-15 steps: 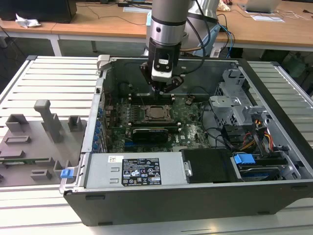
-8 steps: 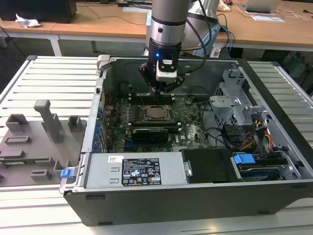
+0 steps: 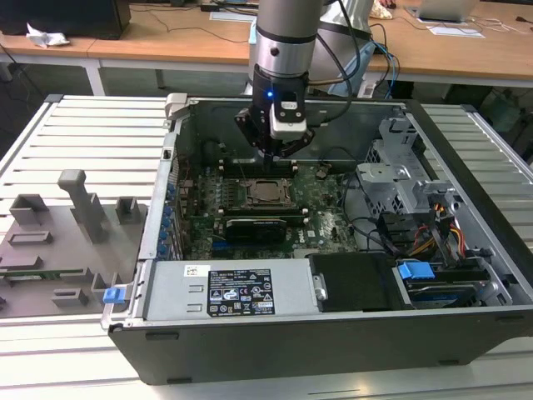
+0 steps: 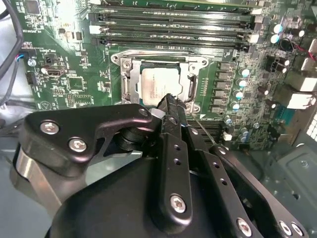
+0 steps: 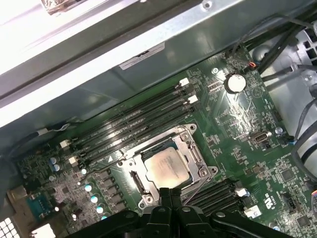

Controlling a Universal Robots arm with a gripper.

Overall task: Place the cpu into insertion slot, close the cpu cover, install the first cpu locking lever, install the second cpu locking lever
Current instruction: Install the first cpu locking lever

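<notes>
Black pincer pinched closed, empty; silver-grey square chip lies just ahead of its tips, seated in the metal-rimmed square socket.

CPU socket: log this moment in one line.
cpu: seated in socket | cpu cover: down around cpu | gripper: shut, tips at cover's edge

Pt of cpu cover edge hidden behind fingers.
</notes>
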